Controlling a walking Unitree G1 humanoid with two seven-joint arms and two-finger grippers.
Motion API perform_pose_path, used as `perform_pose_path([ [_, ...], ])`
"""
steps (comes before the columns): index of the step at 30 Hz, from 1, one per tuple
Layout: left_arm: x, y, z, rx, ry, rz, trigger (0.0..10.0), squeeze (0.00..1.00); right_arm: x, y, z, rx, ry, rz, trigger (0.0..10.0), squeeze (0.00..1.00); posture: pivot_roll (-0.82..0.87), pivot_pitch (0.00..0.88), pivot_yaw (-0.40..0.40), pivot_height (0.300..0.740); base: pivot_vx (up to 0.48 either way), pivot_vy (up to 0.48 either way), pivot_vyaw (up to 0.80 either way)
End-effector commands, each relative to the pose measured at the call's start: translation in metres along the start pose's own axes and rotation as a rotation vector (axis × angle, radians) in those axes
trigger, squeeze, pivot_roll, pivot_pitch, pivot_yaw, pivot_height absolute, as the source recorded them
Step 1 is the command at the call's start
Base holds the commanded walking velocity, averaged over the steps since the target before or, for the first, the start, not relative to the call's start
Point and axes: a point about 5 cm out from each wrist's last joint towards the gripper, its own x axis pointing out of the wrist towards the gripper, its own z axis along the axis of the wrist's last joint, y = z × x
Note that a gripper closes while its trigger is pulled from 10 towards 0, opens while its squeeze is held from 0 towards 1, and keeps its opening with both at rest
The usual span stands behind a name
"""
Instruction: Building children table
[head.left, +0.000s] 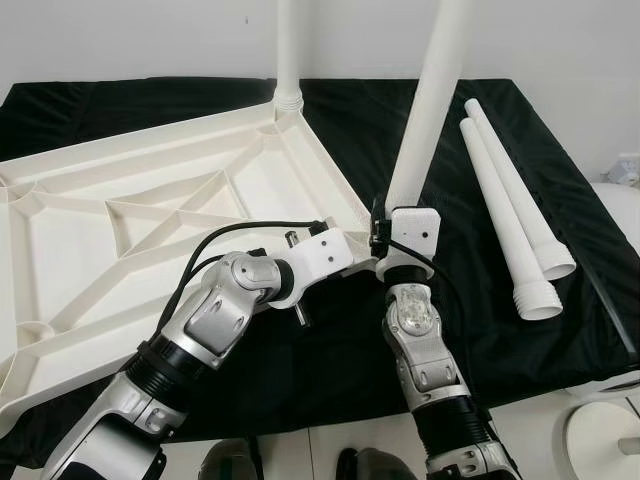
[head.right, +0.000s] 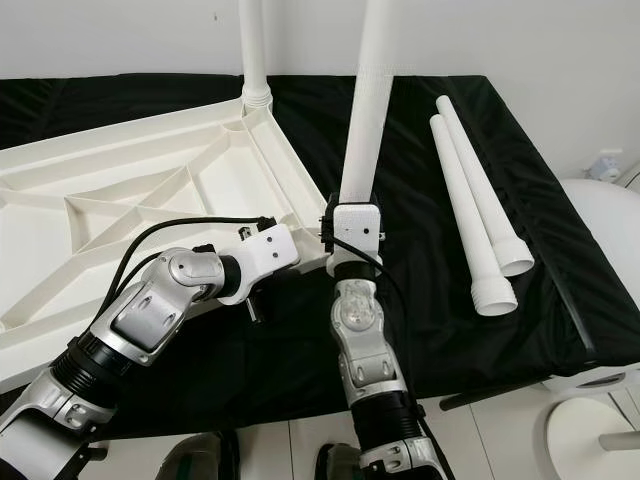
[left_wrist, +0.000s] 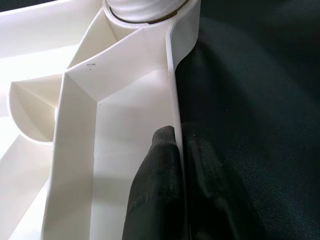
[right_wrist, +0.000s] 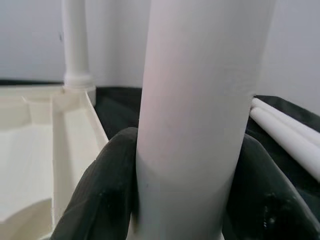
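Between the right gripper's (right_wrist: 182, 200) two black fingers (right_wrist: 102, 192) stands a smooth white table leg (head.left: 425, 110), pinched on both sides near its lower end and rising nearly upright with a slight lean. Beside those fingers lies the upturned white tabletop (head.left: 150, 230), a moulded plastic panel with raised ribs and round corner sockets, resting on a black cloth (head.left: 350, 350). Its near corner sits just by the held leg's base. The left gripper (left_wrist: 177, 165) clamps the tabletop's thin side wall, one finger (left_wrist: 155, 190) inside the rim and the other outside against the cloth. Along the adjoining edge, another leg (head.left: 288, 50) already stands in the far corner socket. Out past the right gripper, two spare legs (head.left: 510, 210) lie side by side on the cloth, well apart from the tabletop, with bare cloth between.
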Motion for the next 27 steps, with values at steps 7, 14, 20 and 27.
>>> perform_pose_path([
  [7, 0.000, -0.002, -0.019, -0.018, 0.086, 0.008, 10.0, 0.00, -0.025, -0.040, -0.046, 0.013, 0.226, -0.113, 10.0, 0.00, -0.01, 0.102, -0.019, 0.740, 0.000, 0.000, 0.00],
  [14, 0.000, -0.001, -0.019, -0.017, 0.086, 0.009, 10.0, 0.00, -0.024, -0.040, -0.050, -0.077, 0.239, -0.063, 10.0, 0.00, -0.01, 0.105, -0.017, 0.740, 0.000, 0.000, 0.00],
  [20, 0.000, -0.001, -0.018, -0.019, 0.085, 0.010, 10.0, 0.00, -0.020, -0.054, -0.062, -0.213, 0.296, -0.034, 10.0, 0.00, -0.01, 0.111, -0.016, 0.740, 0.000, 0.000, 0.00],
  [27, 0.000, -0.001, -0.019, -0.021, 0.086, 0.011, 10.0, 0.00, -0.018, -0.064, -0.064, -0.200, 0.300, 0.001, 10.0, 0.00, -0.01, 0.113, -0.018, 0.740, 0.000, 0.000, 0.00],
])
